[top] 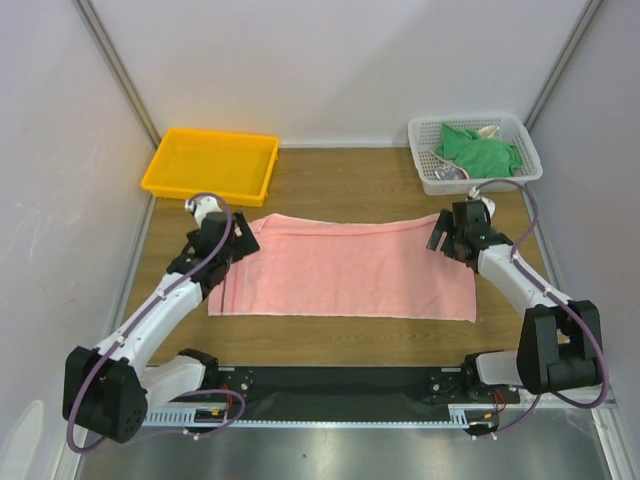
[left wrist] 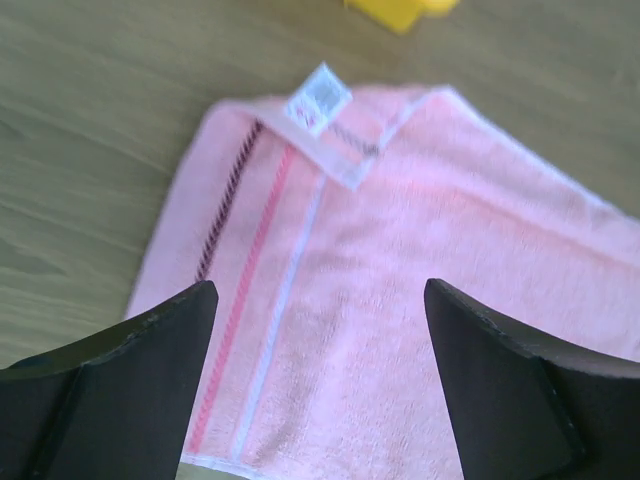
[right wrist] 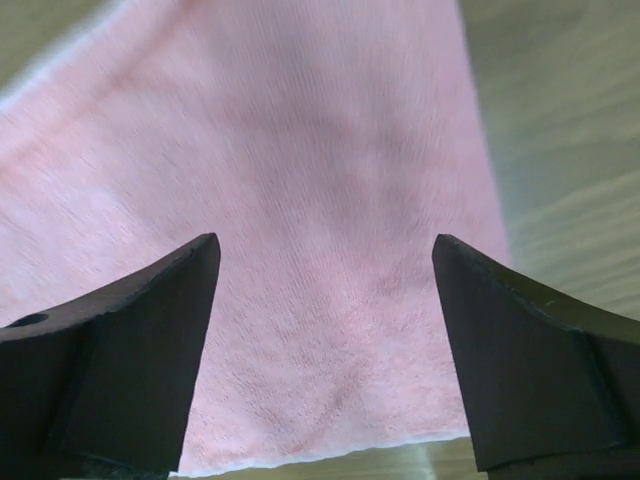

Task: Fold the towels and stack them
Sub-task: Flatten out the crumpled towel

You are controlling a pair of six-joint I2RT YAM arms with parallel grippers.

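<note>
The salmon-pink towel (top: pixel 345 268) lies spread flat in the middle of the wooden bench (top: pixel 340 185), its long sides running left to right. The left gripper (top: pixel 238 242) hovers over the towel's far left corner with its fingers spread wide and nothing between them. In the left wrist view, that corner is turned over a little and a small white label (left wrist: pixel 318 98) sits on it. A dark stitched line, a pink stripe and a white stripe run along that end of the towel. The right gripper (top: pixel 441 236) hangs over the far right corner, likewise wide apart and holding nothing; the right wrist view shows plain pink cloth below its fingers and bare wood just to the right. The green towel (top: pixel 480 152) lies crumpled in the white mesh basket (top: pixel 432 180) at the far right of the bench. A bit of pale cloth (top: pixel 488 128) shows behind it, too small to tell more. The yellow tray (top: pixel 205 190) stands at the far left, apart from the pink towel.
</note>
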